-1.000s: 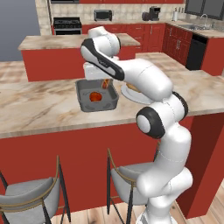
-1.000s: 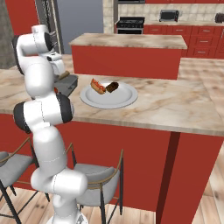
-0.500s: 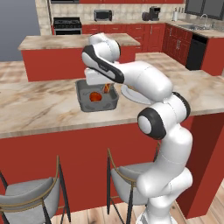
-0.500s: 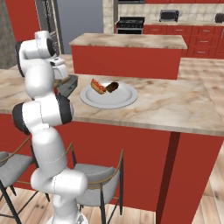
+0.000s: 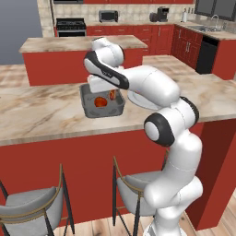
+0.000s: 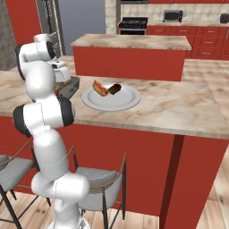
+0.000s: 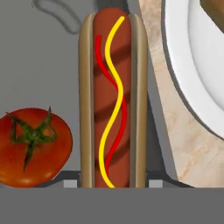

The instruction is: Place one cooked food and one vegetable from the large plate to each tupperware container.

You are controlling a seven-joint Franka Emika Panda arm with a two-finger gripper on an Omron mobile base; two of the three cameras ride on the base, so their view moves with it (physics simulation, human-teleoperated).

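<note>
My gripper [image 7: 112,183] is shut on a hot dog [image 7: 111,96] with red and yellow sauce lines, held above the floor of the dark grey tupperware container [image 7: 43,65]. A red tomato [image 7: 33,146] lies in that tub beside the hot dog. From the left base the gripper [image 5: 110,92] reaches down into the container [image 5: 88,109], with the hot dog [image 5: 112,95] next to the tomato [image 5: 100,102]. The large plate [image 6: 112,102], just right of the tub, carries another hot dog [image 6: 100,88] and a dark brown piece of food [image 6: 115,89].
The tub and plate stand on a marble counter [image 5: 41,120] with red fronts. Two stools [image 5: 32,212] sit below the near edge. A second island [image 6: 129,42] stands behind. My own arm [image 6: 42,85] hides most of the tub in the right base view.
The hand has come down a little with the hot dog, lower into the dark tub. The tomato and the food on the plate have stayed put.
</note>
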